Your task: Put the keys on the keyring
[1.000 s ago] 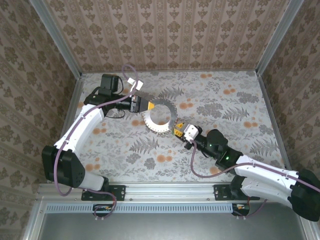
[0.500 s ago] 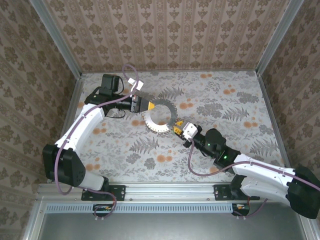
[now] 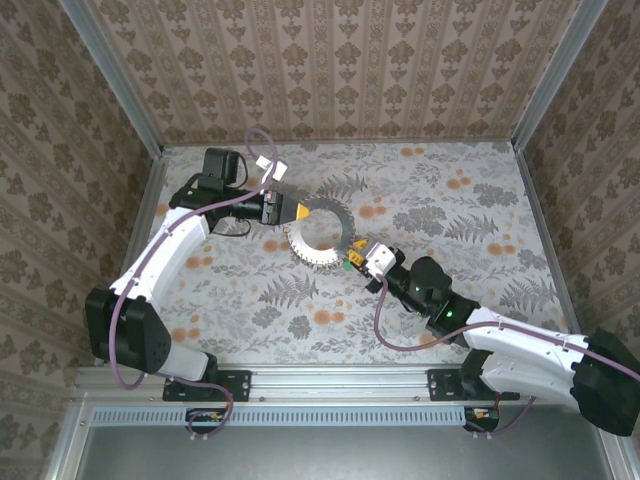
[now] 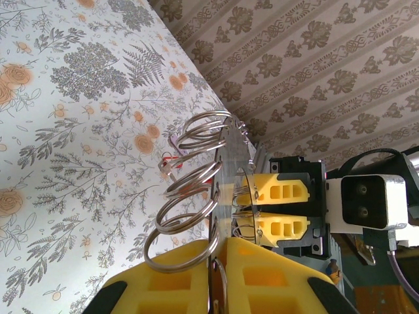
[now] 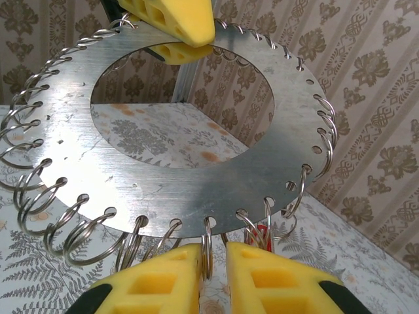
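- Over the last second the right gripper is edging a little closer to the keyring, and its fingertips are now sitting at the ring's near-right rim.
- Its jaws are standing almost together, leaving a narrow slot between the yellow pads. One of the wire loops on the keyring's rim is hanging in that slot, and I cannot tell whether it is being pinched.
- A red key tag is peeking out just behind the keyring's rim, beside that loop. The right pad and the loops are covering most of it, so its shape and what is carrying it are not making themselves out.
- The left gripper is clamping the keyring's far-left rim, jaws pressed onto the metal plate. From the left wrist the plate is showing edge-on, its lower end cut off behind the yellow pads.
- From above, each gripper's fingers are covering the piece of rim they meet, and the loops are looking too fine to count.
- The flowered table is spreading under and around the keyring, with the patterned walls closing in beyond it.
- The right arm is reaching toward the keyring from the near right — the left arm is bending round to it from the near left.
- Against the earlier frames, the left gripper and the keyring are staying where they were, while the right wrist and forearm are shifting toward the ring.
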Controlling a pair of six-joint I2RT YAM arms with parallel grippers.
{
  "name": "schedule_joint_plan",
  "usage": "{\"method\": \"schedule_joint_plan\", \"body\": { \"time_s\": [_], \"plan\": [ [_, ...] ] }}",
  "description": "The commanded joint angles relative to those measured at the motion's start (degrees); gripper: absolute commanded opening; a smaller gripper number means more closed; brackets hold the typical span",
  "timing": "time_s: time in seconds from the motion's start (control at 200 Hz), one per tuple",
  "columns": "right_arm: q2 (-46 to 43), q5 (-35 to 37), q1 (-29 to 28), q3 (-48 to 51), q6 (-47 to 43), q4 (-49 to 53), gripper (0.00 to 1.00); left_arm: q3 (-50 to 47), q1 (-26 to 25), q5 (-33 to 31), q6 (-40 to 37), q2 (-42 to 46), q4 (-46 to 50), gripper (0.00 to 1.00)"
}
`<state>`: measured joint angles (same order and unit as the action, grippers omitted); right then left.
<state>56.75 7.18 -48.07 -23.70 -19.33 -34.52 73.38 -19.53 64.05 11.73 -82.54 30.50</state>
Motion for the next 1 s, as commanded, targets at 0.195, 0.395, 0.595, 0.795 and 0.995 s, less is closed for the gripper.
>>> {"method": "schedule_joint_plan", "body": {
  "time_s": [0.195, 0.395, 0.595, 0.795, 0.995],
  "plan": [
    [0.8, 1.0, -0.4, -0.7, 0.5, -2.3, 0.16, 1.3, -0.8, 1.2, 0.3, 0.4, -0.5, 0.04],
    [1.4, 1.1, -0.4, -0.9, 0.6, -2.6, 0.15, 1.2, -0.9, 1.3, 0.3, 0.4, -0.5, 0.04],
    [0.8, 1.3, -0.4, -0.5, 0.7, -2.7, 0.1, 1.1, -0.9, 1.1, 0.2, 0.5, -0.6, 0.04],
    [0.2, 1.5, -0.4, 0.0, 0.9, -2.1, 0.02, 1.1, -0.8, 0.1, 0.8, 0.5, -1.0, 0.04],
    [-1.1, 1.6, -0.2, 0.5, 2.2, -2.0, 0.0, -1.2, 0.4, -0.9, 4.2, 0.5, -4.2, 0.06]
  ]
}}
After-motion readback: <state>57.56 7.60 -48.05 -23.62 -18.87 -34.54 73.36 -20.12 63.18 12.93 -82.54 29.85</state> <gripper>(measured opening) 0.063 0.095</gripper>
